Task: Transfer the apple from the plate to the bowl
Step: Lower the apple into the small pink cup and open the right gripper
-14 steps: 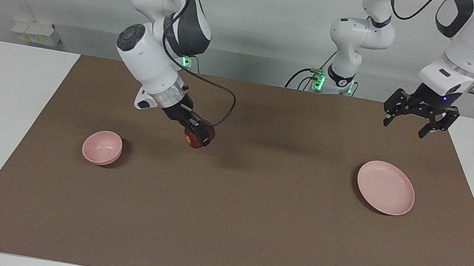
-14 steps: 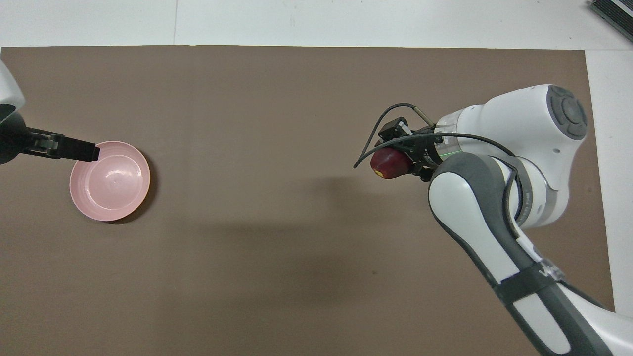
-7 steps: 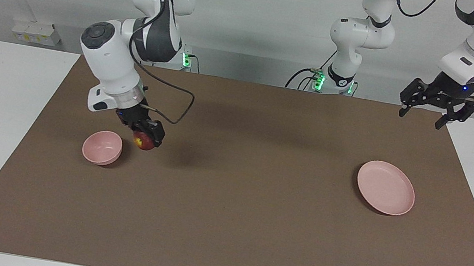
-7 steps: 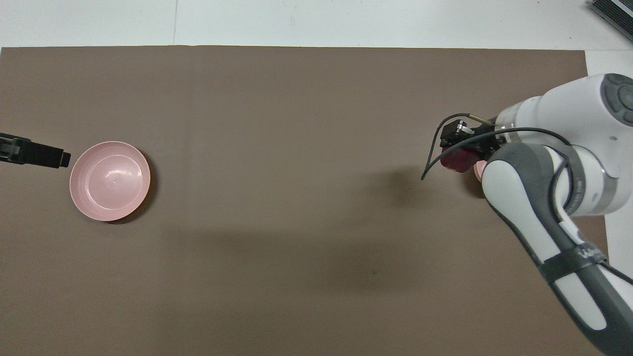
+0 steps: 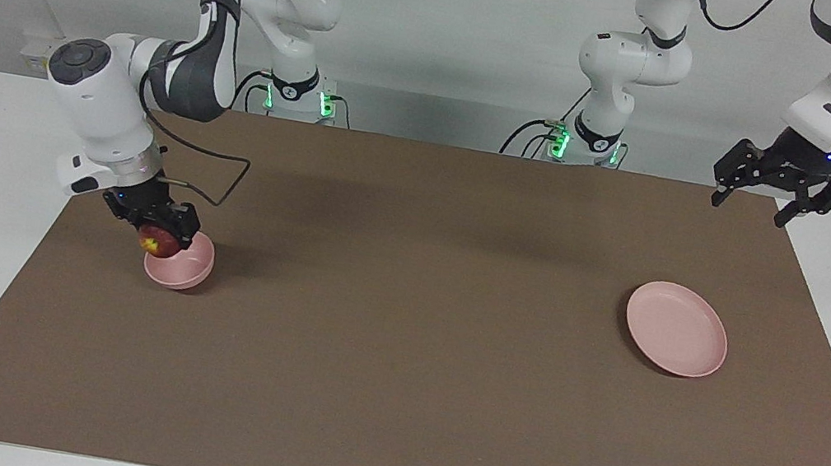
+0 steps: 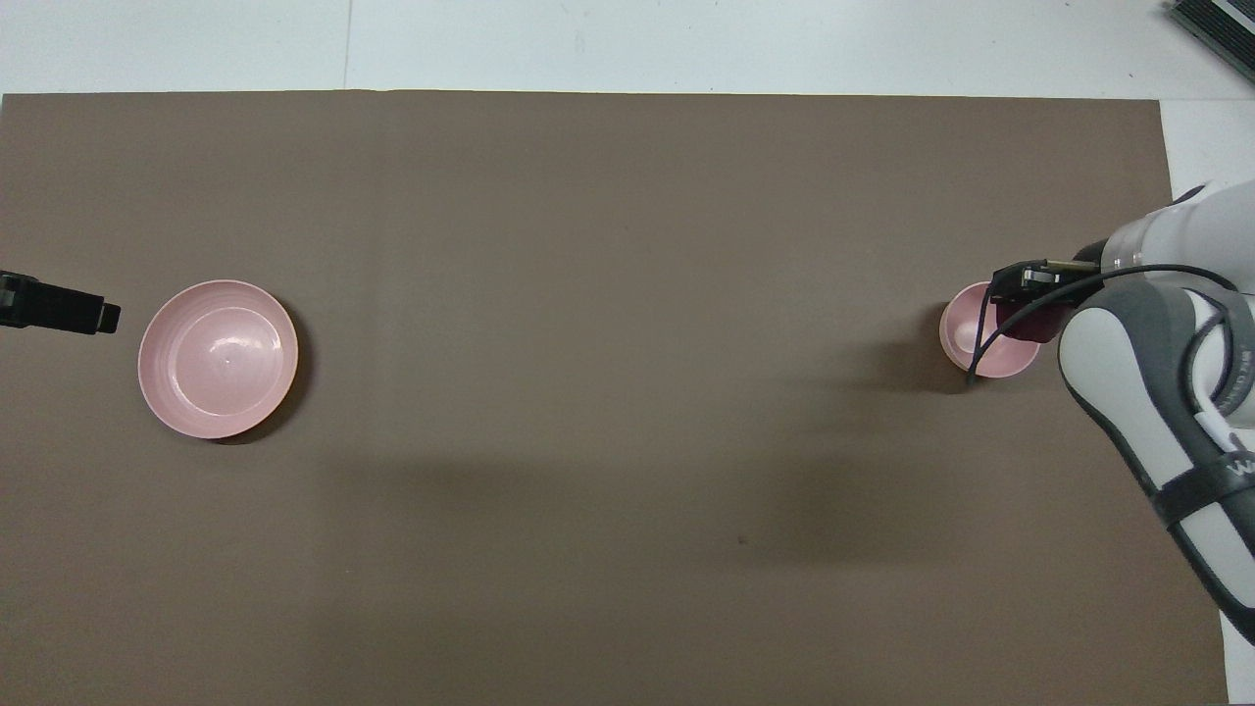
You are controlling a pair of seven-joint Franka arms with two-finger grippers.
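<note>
Facing view shows the right claw (image 5: 160, 226) pinching the small round dark red apple (image 5: 159, 243) with a yellowish patch, low over the small deep pale pink bowl (image 5: 183, 267) toward the right arm's end of the desk (image 5: 390, 396). The apple hangs over the bowl's rim at the side toward that end of the desk, not over its middle, and I cannot tell whether it touches the rim.

The flat, wide pale pink plate (image 5: 677, 328) lies bare toward the left arm's end, well apart from the bowl. The left claw (image 5: 780, 184) waits spread in the air over the edge of the brown mat (image 5: 390, 396) at that end.

To place the apple well, I judge the right claw should shift a little toward the bowl's centre before letting go, so the apple drops inside rather than tipping off the rim or knocking the light bowl over. A release from low down would keep the round fruit from bouncing out. The overhead view shows the claw and apple over one half of the bowl (image 6: 971, 328), which supports that correction.
</note>
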